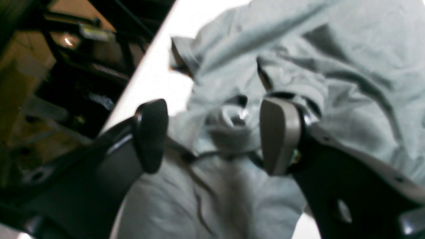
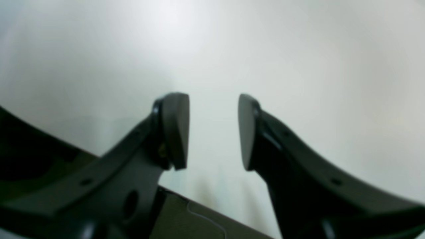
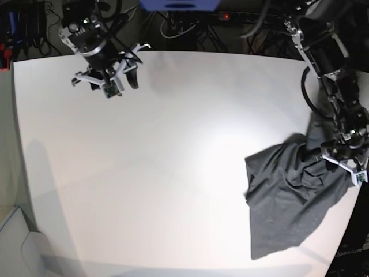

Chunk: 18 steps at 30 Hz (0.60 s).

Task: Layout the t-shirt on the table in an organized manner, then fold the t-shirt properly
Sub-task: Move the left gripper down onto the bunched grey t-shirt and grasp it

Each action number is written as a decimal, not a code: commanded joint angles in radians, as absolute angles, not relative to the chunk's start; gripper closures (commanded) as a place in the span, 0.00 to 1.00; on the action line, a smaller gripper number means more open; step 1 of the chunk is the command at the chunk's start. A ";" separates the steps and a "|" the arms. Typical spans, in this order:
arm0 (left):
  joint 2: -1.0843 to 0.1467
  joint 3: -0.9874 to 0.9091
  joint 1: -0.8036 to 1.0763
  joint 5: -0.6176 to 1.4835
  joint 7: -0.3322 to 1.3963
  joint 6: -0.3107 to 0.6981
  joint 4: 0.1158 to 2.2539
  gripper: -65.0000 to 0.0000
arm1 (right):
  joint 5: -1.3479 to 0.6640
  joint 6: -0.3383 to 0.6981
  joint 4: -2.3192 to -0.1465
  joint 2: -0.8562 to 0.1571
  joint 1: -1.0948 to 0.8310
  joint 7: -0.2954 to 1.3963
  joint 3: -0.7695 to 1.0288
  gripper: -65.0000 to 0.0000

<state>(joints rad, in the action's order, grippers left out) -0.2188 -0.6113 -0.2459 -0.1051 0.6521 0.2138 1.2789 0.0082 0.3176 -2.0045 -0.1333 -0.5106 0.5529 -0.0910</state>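
The dark grey t-shirt (image 3: 282, 196) lies crumpled near the right edge of the white table (image 3: 173, 161), one part trailing toward the front. In the base view my left gripper (image 3: 330, 157) is above the shirt's upper right part. In the left wrist view, my left gripper (image 1: 215, 136) stands open, its fingers wide apart on either side of a bunched fold of the t-shirt (image 1: 332, 49), and neither pad presses the cloth. My right gripper (image 3: 128, 72) hangs at the far left of the table, away from the shirt. It is open (image 2: 213, 132) with nothing between its fingers.
The table's edge (image 1: 146, 83) runs just beside the shirt in the left wrist view, with dark frame parts and floor (image 1: 66, 83) beyond it. Cables and equipment (image 3: 184, 23) sit behind the table's far edge. Only bare table (image 2: 212, 49) lies under the right gripper.
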 commanded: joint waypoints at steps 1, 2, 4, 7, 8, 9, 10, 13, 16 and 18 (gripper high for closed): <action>-0.234 -0.611 -0.278 -0.101 0.628 0.216 1.262 0.35 | 0.002 0.318 -2.022 -0.136 -0.513 0.529 -0.090 0.61; -0.234 -0.611 -0.286 -0.101 0.628 0.214 1.239 0.35 | 0.002 0.318 -2.022 -0.136 -0.515 0.529 -0.090 0.61; -0.234 -0.611 -0.302 -0.101 0.611 0.214 1.194 0.35 | 0.002 0.318 -2.022 -0.136 -0.515 0.529 -0.090 0.61; -0.214 -0.611 -0.306 -0.102 0.575 0.211 1.176 0.35 | 0.002 0.318 -2.022 -0.136 -0.515 0.529 -0.090 0.61; -0.209 -0.611 -0.306 -0.107 0.567 0.211 1.171 0.35 | 0.002 0.318 -2.022 -0.136 -0.515 0.529 -0.090 0.61; -0.208 -0.611 -0.306 -0.107 0.562 0.211 1.165 0.35 | 0.002 0.318 -2.022 -0.136 -0.515 0.529 -0.090 0.61; -0.206 -0.611 -0.306 -0.105 0.559 0.211 1.162 0.35 | 0.002 0.318 -2.022 -0.136 -0.516 0.529 -0.090 0.61; -0.200 -0.611 -0.306 -0.105 0.559 0.211 1.162 0.35 | 0.002 0.318 -2.022 -0.136 -0.516 0.529 -0.090 0.61; -0.200 -0.611 -0.306 -0.101 0.559 0.211 1.161 0.35 | 0.002 0.318 -2.022 -0.136 -0.516 0.529 -0.090 0.61; -0.199 -0.611 -0.306 -0.101 0.559 0.214 1.152 0.35 | 0.002 0.318 -2.022 -0.136 -0.516 0.529 -0.090 0.61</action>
